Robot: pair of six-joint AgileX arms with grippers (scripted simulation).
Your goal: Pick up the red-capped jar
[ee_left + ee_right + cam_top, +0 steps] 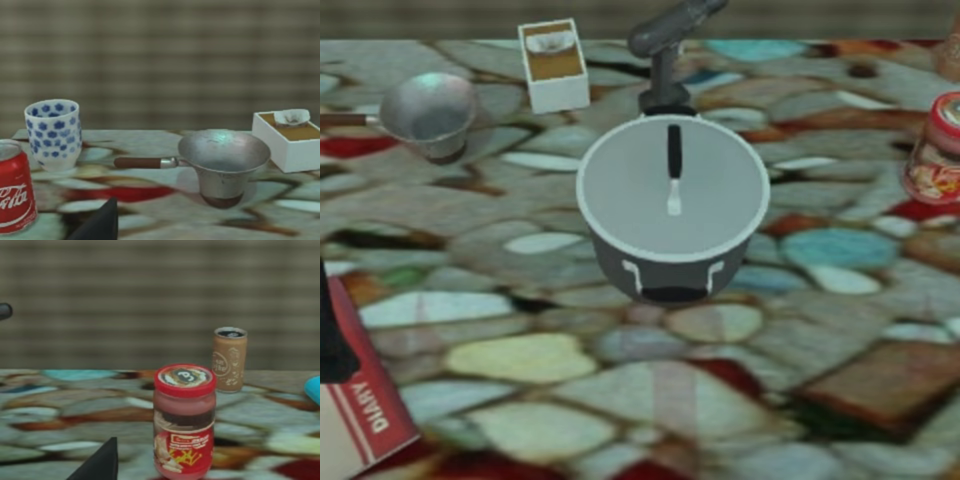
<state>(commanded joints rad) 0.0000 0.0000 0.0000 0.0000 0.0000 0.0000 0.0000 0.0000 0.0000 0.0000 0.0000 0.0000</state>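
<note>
The red-capped jar (938, 150) stands upright at the table's right edge; it is clear, with a red, white and yellow label. In the right wrist view the jar (184, 422) stands close ahead, a little to one side of my right gripper's one visible dark fingertip (102, 462). Nothing sits between the fingers, and they touch nothing. My right gripper is out of the top view. My left arm (332, 335) is a dark shape parked at the table's left edge, and one of its fingertips (102, 222) shows, holding nothing.
A big grey lidded pot (671, 205) fills the table's middle, with a dark grey tool (670, 35) behind it. A metal saucepan (430, 112) and a white box (554, 65) stand back left. A tan can (229, 359) is behind the jar. A red cola can (15, 187), a blue-flowered cup (53, 132) and a red book (360, 415) are on the left.
</note>
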